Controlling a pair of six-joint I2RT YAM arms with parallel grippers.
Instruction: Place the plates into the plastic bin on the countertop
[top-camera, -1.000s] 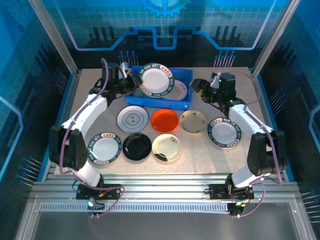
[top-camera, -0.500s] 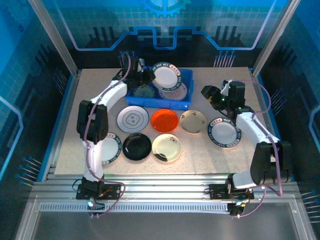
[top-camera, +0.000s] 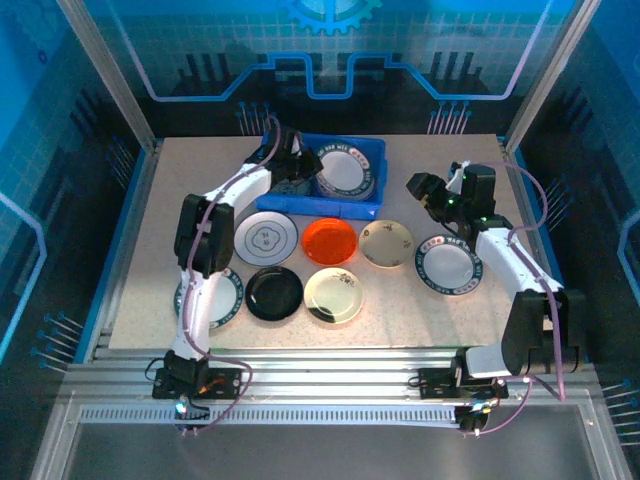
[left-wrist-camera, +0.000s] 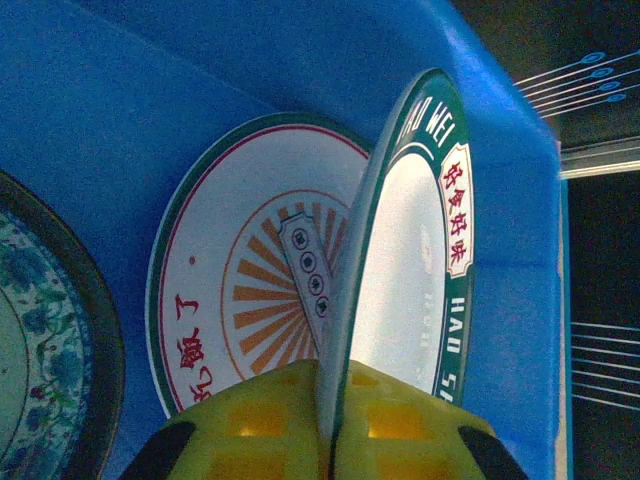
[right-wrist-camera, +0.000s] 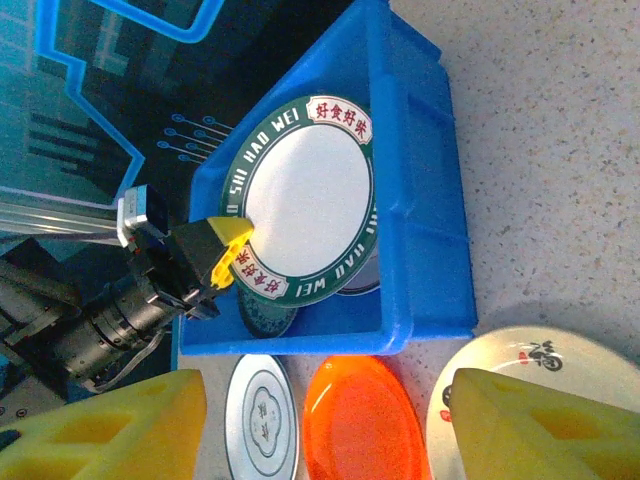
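Note:
My left gripper (top-camera: 302, 168) is shut on the rim of a white plate with a green lettered rim (top-camera: 346, 172), holding it tilted over the right half of the blue plastic bin (top-camera: 375, 152). In the left wrist view that plate (left-wrist-camera: 415, 260) stands edge-on between the yellow fingers (left-wrist-camera: 270, 420), above a sunburst plate (left-wrist-camera: 230, 300) and next to a teal-patterned plate (left-wrist-camera: 30, 340) lying in the bin (left-wrist-camera: 200, 110). My right gripper (top-camera: 420, 188) hangs open and holds nothing, right of the bin; the held plate (right-wrist-camera: 305, 195) shows ahead of it.
On the countertop (top-camera: 170, 190) lie a grey-white plate (top-camera: 266, 238), an orange plate (top-camera: 329, 241), a beige plate (top-camera: 387, 243), two dark-rimmed white plates (top-camera: 447, 264) (top-camera: 210, 298), a black plate (top-camera: 274, 293) and a cream plate (top-camera: 333, 295). Rails run along the near edge.
The left arm has carried the green-rimmed plate rightward and lower into the bin. The right gripper has shifted a little to the right and stays open.

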